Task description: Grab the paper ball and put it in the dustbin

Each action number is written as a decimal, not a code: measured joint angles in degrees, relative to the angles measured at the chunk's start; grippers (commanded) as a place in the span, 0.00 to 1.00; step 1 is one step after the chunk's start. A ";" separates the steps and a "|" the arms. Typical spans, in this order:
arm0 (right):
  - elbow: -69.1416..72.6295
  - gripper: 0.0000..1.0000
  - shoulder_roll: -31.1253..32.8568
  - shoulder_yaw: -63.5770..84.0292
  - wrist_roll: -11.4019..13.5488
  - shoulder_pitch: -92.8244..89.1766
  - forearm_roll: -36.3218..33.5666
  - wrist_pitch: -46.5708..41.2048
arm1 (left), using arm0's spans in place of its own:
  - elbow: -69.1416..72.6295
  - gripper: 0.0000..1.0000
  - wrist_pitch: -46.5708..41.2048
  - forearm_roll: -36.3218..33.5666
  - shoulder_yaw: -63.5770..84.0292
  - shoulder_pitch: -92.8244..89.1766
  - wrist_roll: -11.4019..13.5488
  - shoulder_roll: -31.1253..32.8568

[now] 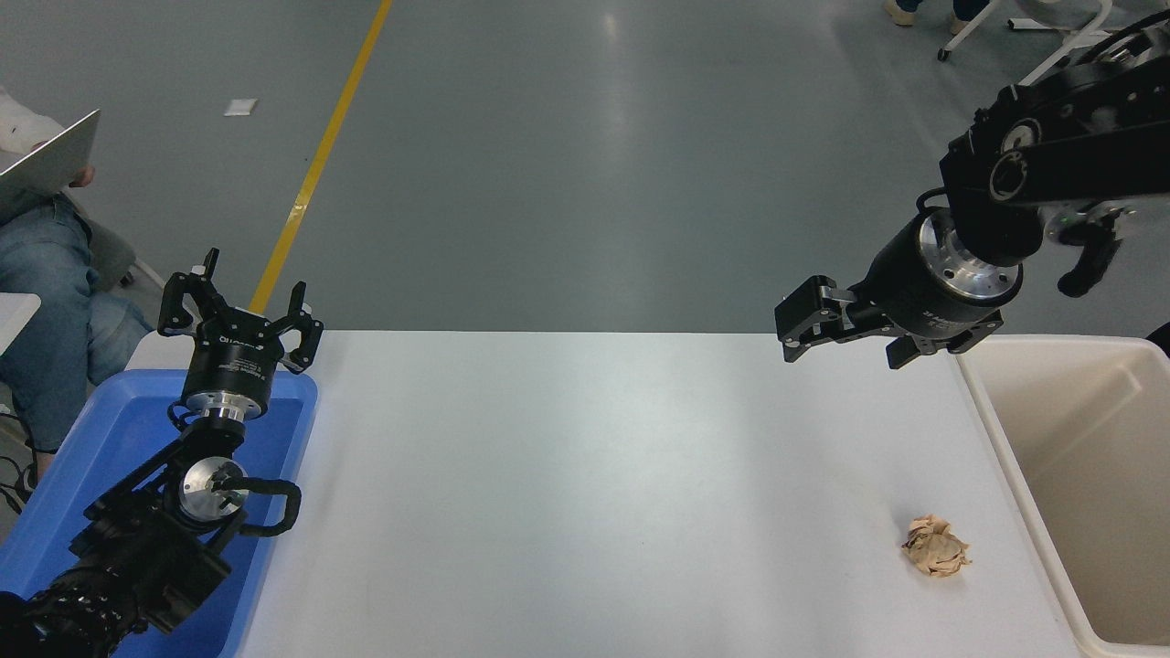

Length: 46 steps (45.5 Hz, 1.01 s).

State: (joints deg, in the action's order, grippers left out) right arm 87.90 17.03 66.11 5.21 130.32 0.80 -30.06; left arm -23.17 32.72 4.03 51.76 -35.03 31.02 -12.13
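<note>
The paper ball, a tan crumpled wad, lies on the white table near its right front. The cream dustbin stands just right of the ball, at the table's right edge. My right gripper hangs in the air above the table's far right edge, pointing down, well beyond and above the ball and holding nothing. It is seen from the side. My left gripper is parked open and empty over the blue tray at the lower left.
A shallow blue tray sits at the table's left end under the left arm. A seated person in jeans with a laptop is at the far left. A white wheeled stand is on the floor at top right.
</note>
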 measured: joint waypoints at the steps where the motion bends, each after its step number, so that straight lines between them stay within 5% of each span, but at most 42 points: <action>1: -0.14 1.00 0.00 0.00 0.00 -0.02 0.00 0.00 | 0.00 0.99 0.00 0.00 0.00 0.00 0.00 0.00; 24: -3.90 1.00 -1.09 0.46 -0.06 -5.13 0.06 1.13 | 0.01 0.99 0.02 0.00 0.01 -0.02 0.00 0.00; 46: -15.21 1.00 -3.96 6.27 0.05 -21.11 0.37 11.68 | 0.01 0.99 0.01 0.01 0.01 -0.04 0.00 0.00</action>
State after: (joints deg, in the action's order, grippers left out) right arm 72.69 13.07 72.39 5.26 109.21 1.16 -18.39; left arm -23.16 32.73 4.05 51.77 -35.06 31.02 -12.13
